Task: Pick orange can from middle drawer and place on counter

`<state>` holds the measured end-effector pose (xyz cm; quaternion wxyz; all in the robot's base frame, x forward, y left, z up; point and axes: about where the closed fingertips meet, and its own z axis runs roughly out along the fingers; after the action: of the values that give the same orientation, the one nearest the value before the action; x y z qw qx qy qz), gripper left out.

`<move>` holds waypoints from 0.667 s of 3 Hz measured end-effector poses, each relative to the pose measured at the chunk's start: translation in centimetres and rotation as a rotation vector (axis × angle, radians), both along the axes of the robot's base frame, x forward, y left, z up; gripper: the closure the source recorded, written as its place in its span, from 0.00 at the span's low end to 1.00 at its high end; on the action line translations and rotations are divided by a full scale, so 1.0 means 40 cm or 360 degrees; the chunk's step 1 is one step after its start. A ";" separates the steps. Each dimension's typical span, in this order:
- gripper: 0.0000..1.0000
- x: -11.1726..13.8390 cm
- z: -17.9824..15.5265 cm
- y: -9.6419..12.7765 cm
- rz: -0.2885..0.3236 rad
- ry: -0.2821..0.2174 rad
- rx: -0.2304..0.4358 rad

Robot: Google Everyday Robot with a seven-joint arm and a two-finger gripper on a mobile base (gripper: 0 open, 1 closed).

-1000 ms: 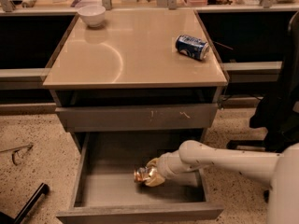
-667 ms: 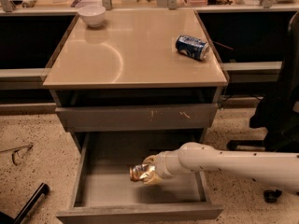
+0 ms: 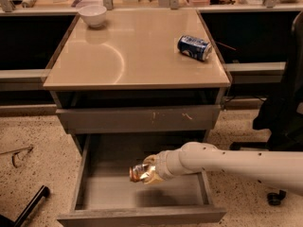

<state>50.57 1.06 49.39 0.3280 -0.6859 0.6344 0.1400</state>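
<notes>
Gripper [image 3: 146,171] clamped around small crinkled shiny orange-gold can [image 3: 137,174], above open shallow grey middle drawer [image 3: 142,215], near centre. Grasp apparently done; transfer to far glossy beige counter [image 3: 132,56] not yet made.

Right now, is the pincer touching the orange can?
Touching. The camera view shows the pincer over the open drawer, closed around the can with no gap between them.

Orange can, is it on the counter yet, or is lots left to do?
Not yet. Done: the middle drawer is open. In hand: the gripper grips the orange can inside the drawer. Left: lift it out and set it on the counter.
</notes>
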 end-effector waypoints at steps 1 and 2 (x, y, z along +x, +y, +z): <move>1.00 -0.005 0.152 0.076 0.0042 -0.0131 -0.0024; 1.00 0.003 0.328 0.151 0.0091 -0.0274 -0.0109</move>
<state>50.70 7.11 62.49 0.3536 -0.7239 0.5884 0.0680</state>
